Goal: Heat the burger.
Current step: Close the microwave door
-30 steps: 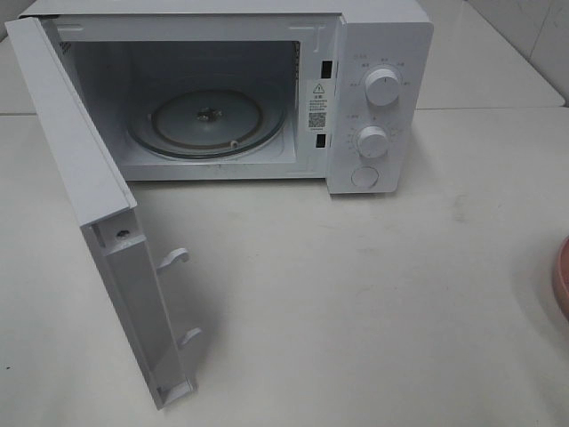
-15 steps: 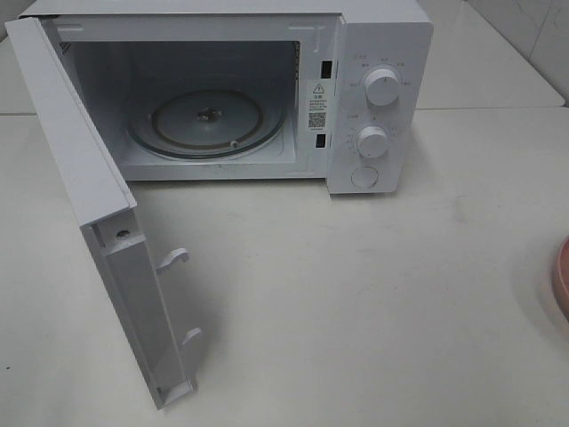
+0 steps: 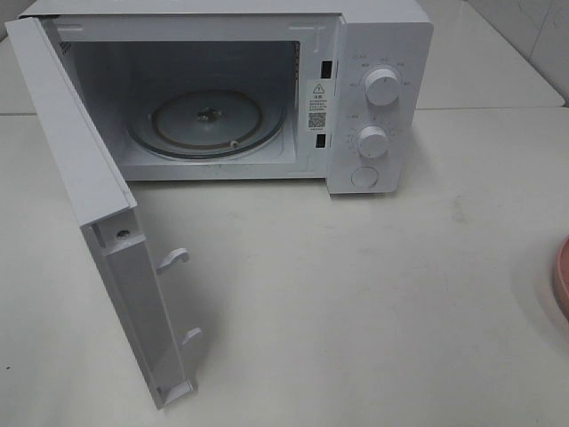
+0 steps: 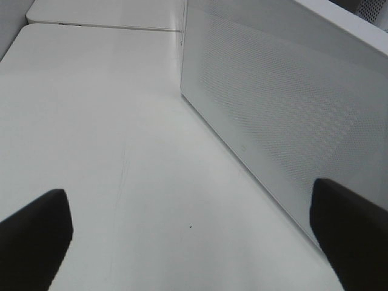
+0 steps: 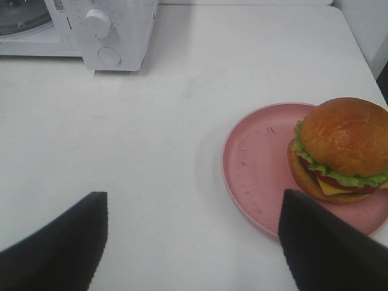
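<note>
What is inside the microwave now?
Only the glass turntable lies inside the microwave, with nothing on it. The burger sits outside on the pink plate. The door hides the cavity's left wall.

The microwave [image 3: 240,89] is set at the back of the tabletop [image 3: 356,294], its door [image 3: 98,222] swung out leftward. The burger [image 5: 339,151] is placed on the plate [image 5: 260,176], well right of it.

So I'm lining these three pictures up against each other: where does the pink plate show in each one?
Exterior high: only a sliver of the pink plate at the right edge, on the table.
Left wrist: not in it; just table and the microwave's door.
Right wrist: most of the plate shows, with the burger on it.
Shared landmark: the microwave, whose knobs show in the exterior and right wrist views.
</note>
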